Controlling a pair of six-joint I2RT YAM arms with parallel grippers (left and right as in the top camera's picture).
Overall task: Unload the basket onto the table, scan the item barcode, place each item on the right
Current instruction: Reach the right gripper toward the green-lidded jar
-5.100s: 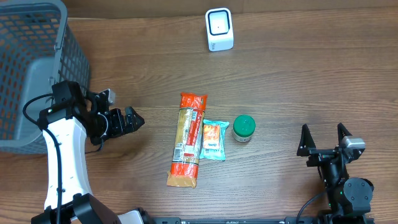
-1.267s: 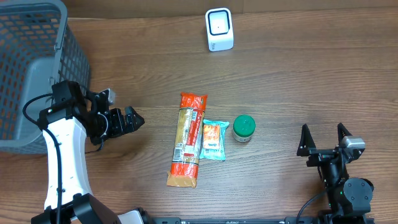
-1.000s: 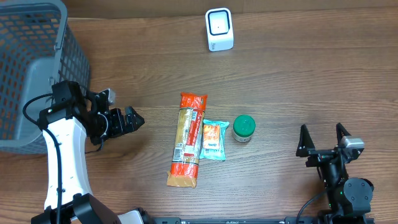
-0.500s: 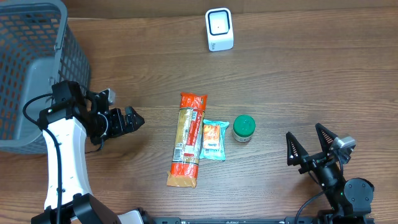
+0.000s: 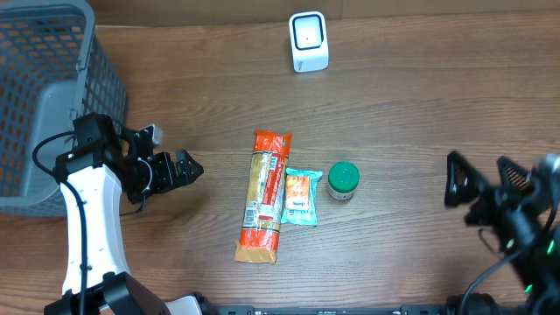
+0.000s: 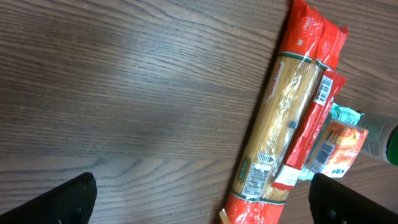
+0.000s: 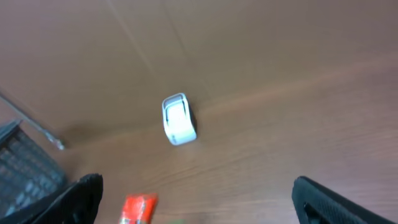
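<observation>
Both hands released, empty: left hand (image 5: 191, 166) near grey basket (image 5: 52, 79), apart from spaghetti packet (image 5: 264, 197) lying mid-bench (image 5: 411, 96), teal sachet (image 5: 297, 197) touching it, green-lidded jar (image 5: 343, 179) just beside; right hand (image 5: 479, 179) well apart; white scanner (image 5: 308, 41) at far edge.

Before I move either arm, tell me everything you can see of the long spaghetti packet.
The spaghetti packet is a long, slim plastic bag: clear middle showing pale yellow strands, red-orange printed ends and a red strip along one side. White labels sit on its upper face, too small to read. It lies flat on the wooden table, lengthwise away from the robot, slightly slanted. A small teal-and-orange packet rests against its right side.
</observation>
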